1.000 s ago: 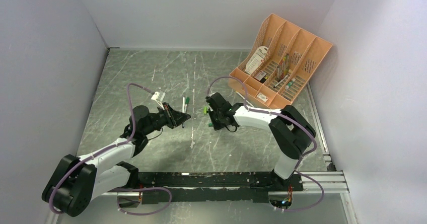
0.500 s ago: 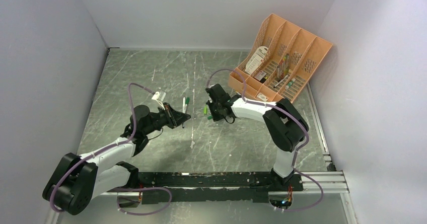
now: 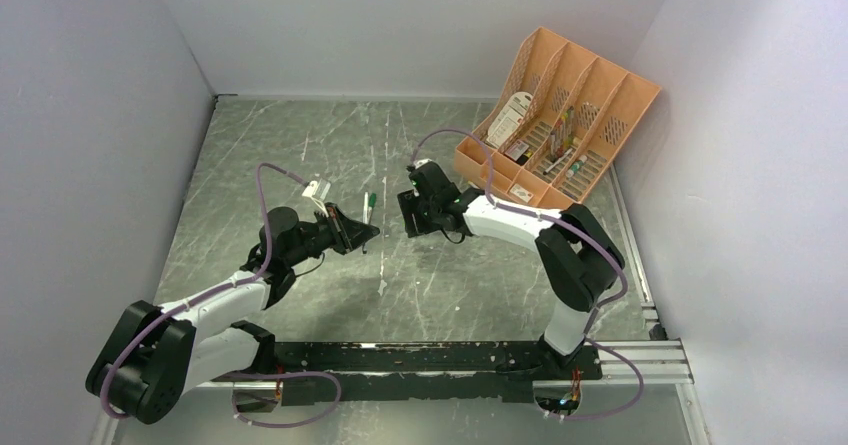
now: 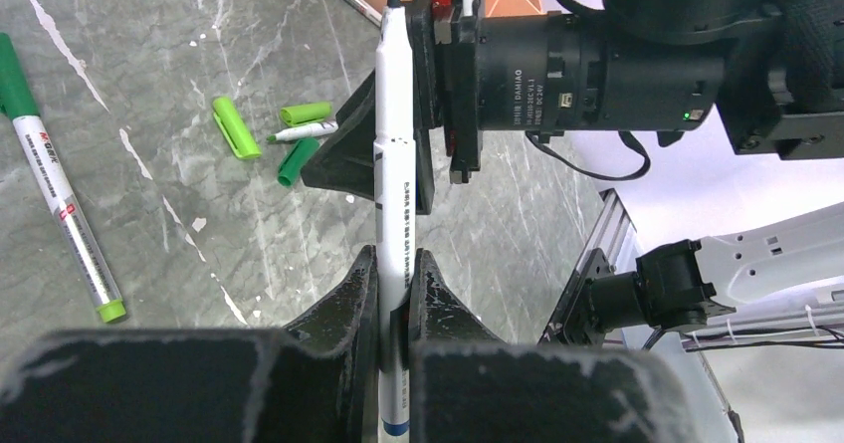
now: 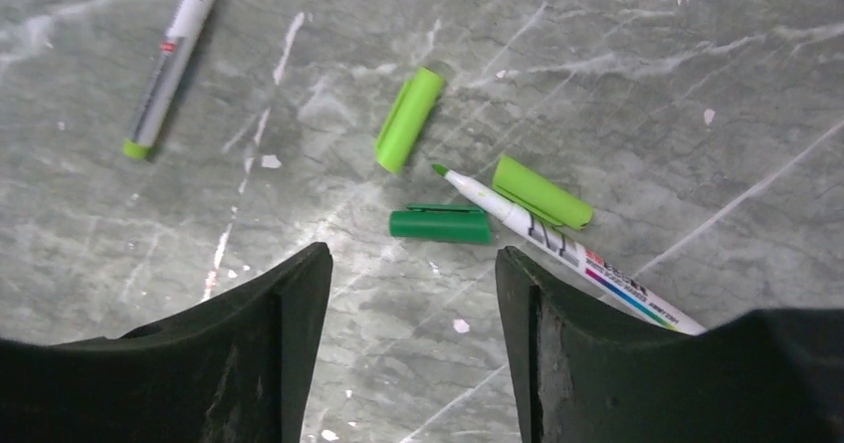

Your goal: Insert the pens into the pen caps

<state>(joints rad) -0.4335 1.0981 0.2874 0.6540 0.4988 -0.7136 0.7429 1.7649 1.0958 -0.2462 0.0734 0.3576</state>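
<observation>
**Left arm grips a pen, right jaws spread over loose caps**

Top external: The grey table (image 3: 300,145) is a hard slab streaked with pale scratches, set between plain white walls. The left gripper (image 3: 362,232) and the right gripper (image 3: 408,211) face each other near its middle. A slim capped pen (image 3: 367,208) lies between them. An orange organizer (image 3: 530,65) of lattice-sided plastic stands in the far right corner.

Left wrist: The left gripper's black, wedge-shaped fingers (image 4: 353,299) are pressed tight on the held pen (image 4: 396,204). It is a smooth, round white barrel with printed lettering and a dark pointed tip, and it aims toward the far wall. Beyond it the caps lie in a small cluster on the table.

Right wrist: The right gripper's matte black fingers (image 5: 269,353) stand wide apart, with nothing between them, above the cluster.
- The pale green cap (image 5: 408,119), the second pale green cap (image 5: 542,192) and the dark green cap (image 5: 439,224) are short, glossy plastic cylinders, each lying on its side.
- The loose pen (image 5: 557,246) has a white barrel with coloured print and a bare green nib. It lies against the second pale green cap, its nib just beside the dark green cap.
- The capped pen lies well apart from the cluster, at the upper left.
</observation>
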